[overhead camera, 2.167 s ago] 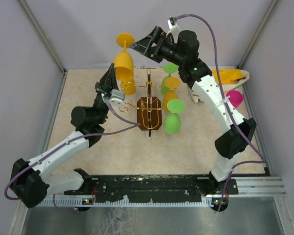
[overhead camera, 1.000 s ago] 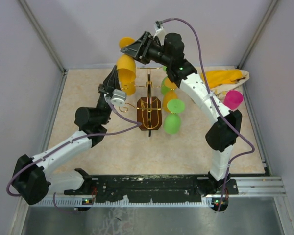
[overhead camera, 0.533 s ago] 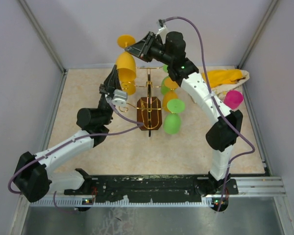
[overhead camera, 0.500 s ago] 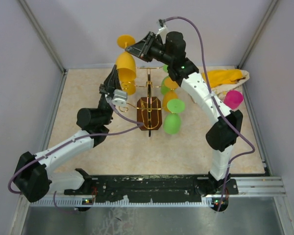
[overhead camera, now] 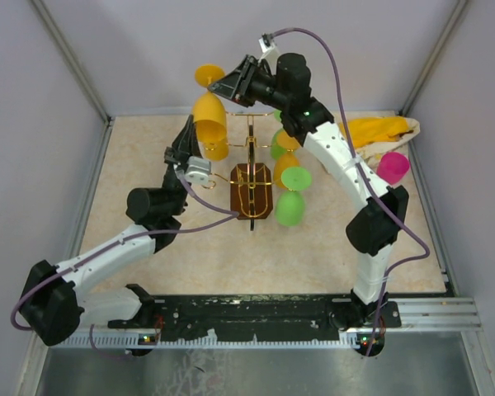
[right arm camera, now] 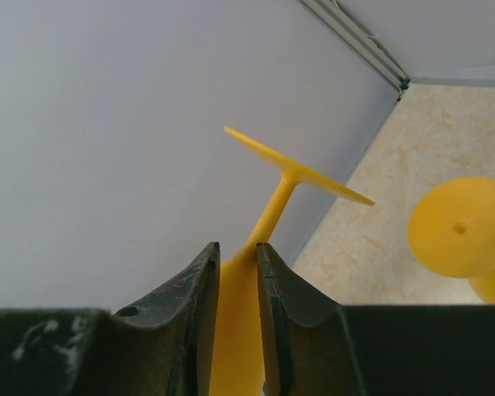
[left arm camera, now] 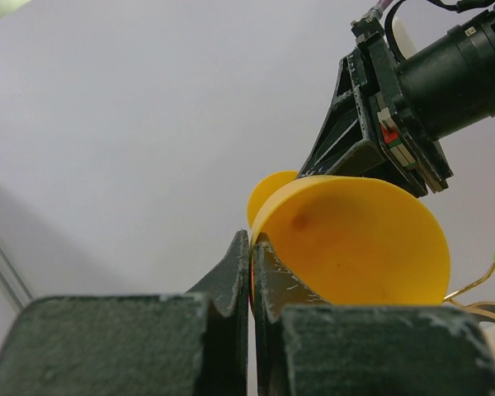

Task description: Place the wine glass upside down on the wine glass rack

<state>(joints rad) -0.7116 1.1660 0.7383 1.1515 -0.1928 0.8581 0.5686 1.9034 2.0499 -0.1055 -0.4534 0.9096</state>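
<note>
Top external: yellow wine glass (overhead camera: 209,115) is upside down in the air, foot up and mouth down, with a hand at each end. The left gripper (overhead camera: 190,132) reaches up and pinches the bowl rim. The right gripper (overhead camera: 227,82) is on the stem just under the foot. The wine glass rack (overhead camera: 252,191) stands to the right of the left gripper, lower than the glass. A second yellow glass (overhead camera: 217,148) hangs just beside the left fingertips. Green and orange glasses hang on the rack's far side from that hand.

Left wrist: jaws almost together with the thin rim wall between them, so it holds the glass by the rim.

Right wrist: jaws narrow, and the spot where stem meets bowl fills the gap. Both fingers look to be touching it, so this reads as a grip. The foot is just ahead of the fingertips.

Step, as I judge it: handover in mid-air, glass not yet on the rack. Next, the left hand should let go of the rim. Then the right hand should slide the stem into a free loop, clear of the hung yellow glass.
</note>
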